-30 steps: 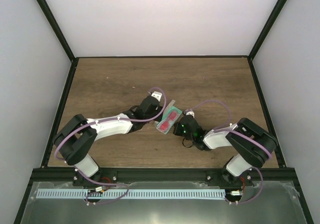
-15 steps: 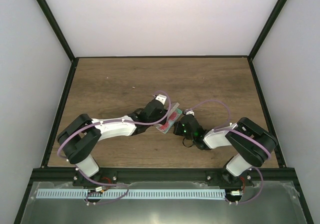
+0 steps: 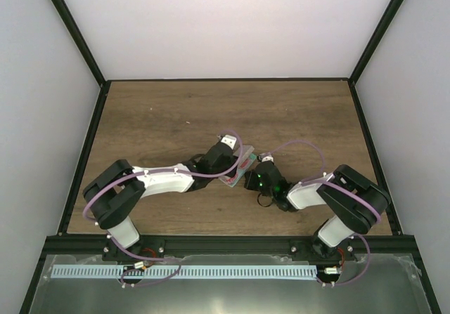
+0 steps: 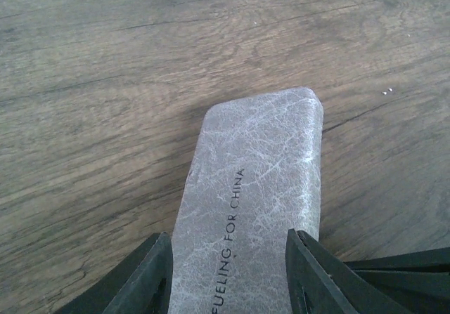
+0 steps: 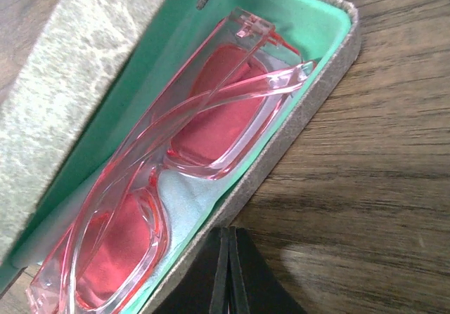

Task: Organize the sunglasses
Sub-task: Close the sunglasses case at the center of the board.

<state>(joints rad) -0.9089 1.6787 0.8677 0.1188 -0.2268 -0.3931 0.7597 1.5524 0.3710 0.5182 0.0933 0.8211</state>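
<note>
Right jaws are fully closed and empty, tips against the near wall of the grey case. Inside it, on green lining and a pale blue cloth, lie the sunglasses. They are judged light, thin and brittle, with smooth lenses, so take hold at the frame front, not by a temple. Beyond, the left jaws stand half-open, apparently pinching the lid across its width.

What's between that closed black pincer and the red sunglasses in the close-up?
Only the side wall of the grey case. In the right wrist view the right gripper, shut, sits just outside it, with the sunglasses lying inside.
</note>
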